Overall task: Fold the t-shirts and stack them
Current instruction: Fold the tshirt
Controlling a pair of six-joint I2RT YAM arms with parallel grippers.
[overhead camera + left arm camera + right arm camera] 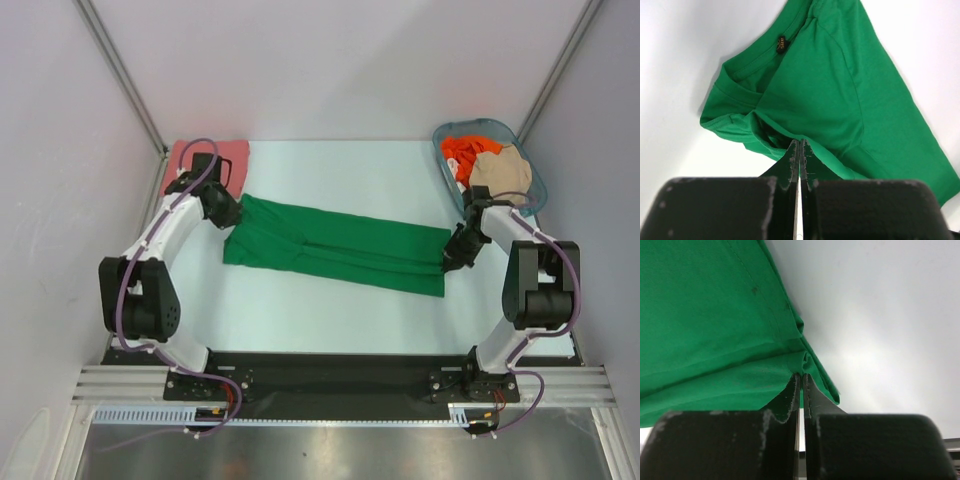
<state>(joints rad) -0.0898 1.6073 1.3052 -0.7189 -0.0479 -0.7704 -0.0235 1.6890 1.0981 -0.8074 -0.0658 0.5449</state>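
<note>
Nearest the lens, left gripper pressed together on a fold of the bright green t-shirt by its collar; left arm bent at the elbow, reaching forward. Right gripper likewise pinching the hem corner, right arm folded, wrist angled down. Shirt stretched flat between both pincers; salmon-pink t-shirt just behind the left one.

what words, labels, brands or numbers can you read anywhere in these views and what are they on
Neck label inside the collar of the green t-shirt: yellowish marks on a dark patch, too small and blurred to read.
No other words, numbers, brands or signs can be read in any of the three views.
</note>
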